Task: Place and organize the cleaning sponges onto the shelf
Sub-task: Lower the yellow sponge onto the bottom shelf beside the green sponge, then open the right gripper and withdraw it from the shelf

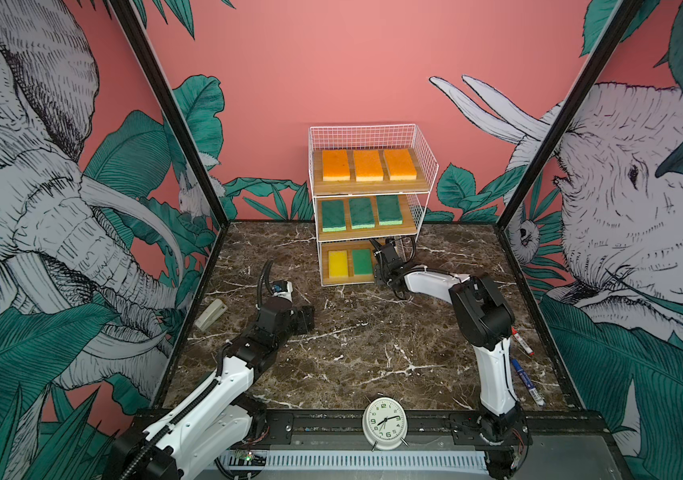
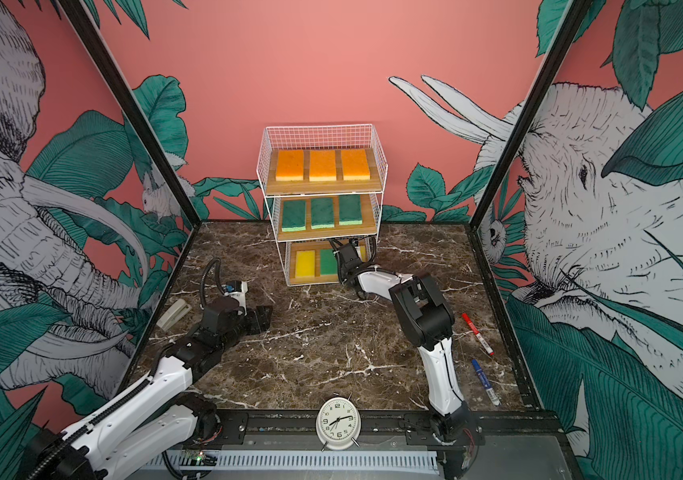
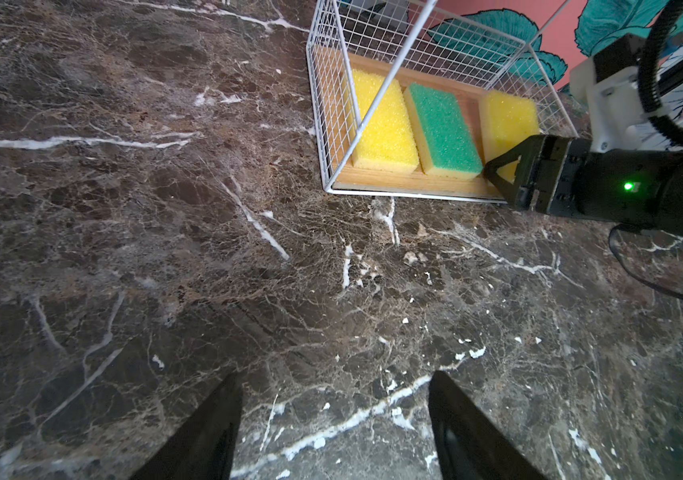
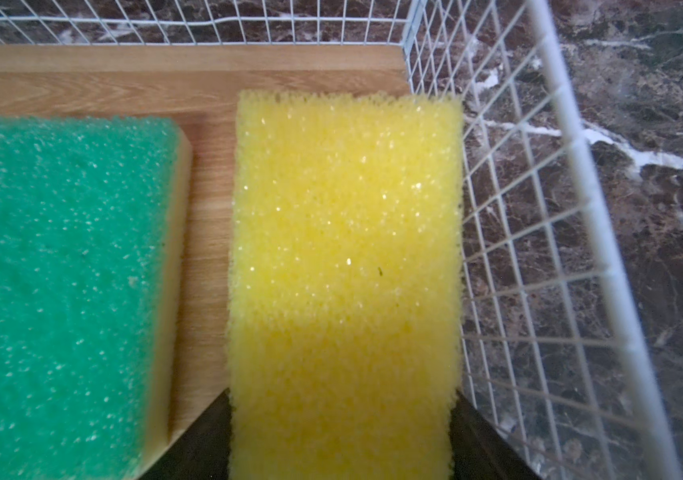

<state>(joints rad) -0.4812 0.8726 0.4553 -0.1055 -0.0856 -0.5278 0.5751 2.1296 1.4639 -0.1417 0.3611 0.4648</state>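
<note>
The shelf (image 1: 426, 166) stands at the back of the table, in both top views. Three orange cleaning sponges (image 1: 368, 165) lie on its top board and three dark green ones (image 1: 361, 212) on the middle board. The bottom board holds a yellow sponge (image 3: 385, 120), a green one (image 3: 443, 129) and a second yellow one (image 4: 344, 228) by the mesh side wall. My right gripper (image 4: 341, 436) reaches into the bottom tier. Its fingers (image 3: 497, 166) flank that second yellow sponge, which lies flat and unsqueezed. My left gripper (image 3: 335, 415) hangs open and empty over bare marble, left of the shelf (image 2: 378, 166).
A white alarm clock (image 1: 385, 422) stands at the table's front edge. A red marker (image 1: 522, 340) and a blue marker (image 1: 526, 380) lie near the right edge beside the right arm. A beige stapler-like object (image 1: 211, 313) lies at the left edge beside the left arm.
</note>
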